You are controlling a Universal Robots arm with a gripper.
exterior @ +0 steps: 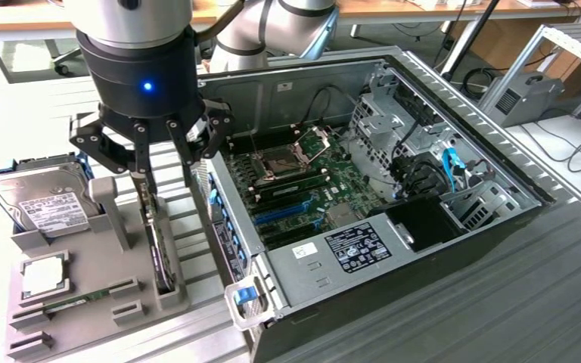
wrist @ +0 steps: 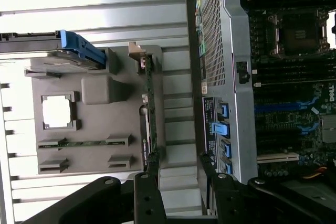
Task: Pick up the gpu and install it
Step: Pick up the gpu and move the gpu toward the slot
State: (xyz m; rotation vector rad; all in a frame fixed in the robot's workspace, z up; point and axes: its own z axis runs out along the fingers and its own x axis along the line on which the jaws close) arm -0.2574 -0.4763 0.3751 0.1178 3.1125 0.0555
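Observation:
The gpu (exterior: 160, 249) stands on edge in a slot of the grey holder (exterior: 99, 321), to the exterior view's left of the open computer case (exterior: 301, 272). It is a thin green card with a dark face. My gripper (exterior: 166, 178) hangs over the card's far end, open, with its fingers reaching down beside the top edge. Nothing is held. The wrist view has the gpu (wrist: 148, 108) edge-on as a narrow green strip in the holder (wrist: 97, 90). It runs under one black finger (wrist: 149, 195), and the gripper (wrist: 185, 198) stands open there.
In the holder sit a hard drive with a blue frame (exterior: 43, 200), a square processor (exterior: 43, 276) and a narrow memory strip (exterior: 84, 299). Inside the case lies the motherboard with blue slots (exterior: 281, 215). The case's metal wall (wrist: 236, 77) stands close beside the holder.

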